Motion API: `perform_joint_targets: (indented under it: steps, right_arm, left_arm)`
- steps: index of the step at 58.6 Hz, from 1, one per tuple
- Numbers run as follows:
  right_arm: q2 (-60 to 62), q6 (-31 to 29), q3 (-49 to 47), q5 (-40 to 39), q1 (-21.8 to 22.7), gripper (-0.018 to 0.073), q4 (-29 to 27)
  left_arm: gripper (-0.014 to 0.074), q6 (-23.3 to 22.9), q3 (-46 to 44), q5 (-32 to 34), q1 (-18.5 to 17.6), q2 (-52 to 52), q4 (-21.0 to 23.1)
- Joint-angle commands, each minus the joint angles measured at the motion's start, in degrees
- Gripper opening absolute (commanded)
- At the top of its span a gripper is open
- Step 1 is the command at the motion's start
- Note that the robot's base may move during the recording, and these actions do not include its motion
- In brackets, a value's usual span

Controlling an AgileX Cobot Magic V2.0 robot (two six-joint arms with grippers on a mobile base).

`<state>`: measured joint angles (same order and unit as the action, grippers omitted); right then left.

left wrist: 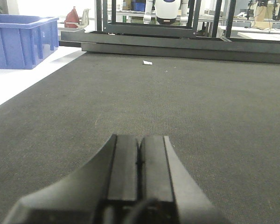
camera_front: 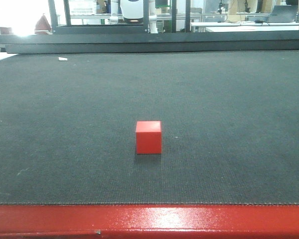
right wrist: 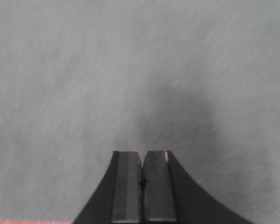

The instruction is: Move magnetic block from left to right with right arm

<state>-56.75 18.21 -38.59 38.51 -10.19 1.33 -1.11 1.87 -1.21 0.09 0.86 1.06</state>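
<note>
The magnetic block (camera_front: 148, 137), a small bright-red cube, sits alone on the dark mat (camera_front: 229, 109) near the middle of the front view, slightly toward the near edge. No arm shows in that view. In the left wrist view my left gripper (left wrist: 140, 140) is shut with nothing between its pads, well above the mat. My right gripper (right wrist: 142, 155) is also shut and holds nothing, with blurred grey mat beneath it. The block appears in neither wrist view.
A red table edge (camera_front: 149, 221) runs along the front of the mat. A blue bin (left wrist: 21, 39) stands off the mat at the far left. A small white scrap (left wrist: 147, 62) lies near the mat's far edge, before a black frame (camera_front: 154, 42).
</note>
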Motion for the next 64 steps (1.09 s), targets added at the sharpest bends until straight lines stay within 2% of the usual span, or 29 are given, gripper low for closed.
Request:
perform_joint_targets:
  steps: [1,7,13,16,22,36,55,64]
  right_arm:
    - [-3.9,2.69,-4.41,0.18,-3.07,0.0124,1.01]
    - [-7.91,7.02,-6.77,2.15,-5.76,0.0309,1.01]
    - [-12.55,12.09,-10.05,5.63,-8.54,0.0581,1.01]
    - [-14.77,13.14,-11.81,7.2,-9.88,0.0646,1.09]
    - [-19.21,13.25,-16.66,11.78,-13.33,0.062,1.09]
    - [-30.03,14.86,-29.95,20.15,-21.0,0.0621,0.87]
    - [-42.51,23.31,-46.62,25.62,-26.98,0.0621,0.39]
    - [-47.45,23.73,-53.27,26.81,-29.49,0.0621,0.39]
  left_arm:
    - [-0.0117,-0.1,0.4,4.5,-0.16,0.59,0.2]
    - [-0.0117,-0.1,0.4,4.5,-0.16,0.59,0.2]
    - [-0.0117,-0.1,0.4,4.5,-0.16,0.59,0.2]
    - [-0.0117,-0.1,0.4,4.5,-0.16,0.59,0.2]
    - [-0.0117,-0.1,0.4,4.5,-0.16,0.59,0.2]
    - [-0.0117,-0.1,0.4,4.5,-0.16,0.59,0.2]
    - [-0.0117,-0.1,0.4,4.5,-0.16,0.59,0.2]
    - [-0.0117,-0.1,0.4,4.5,-0.16,0.59,0.2]
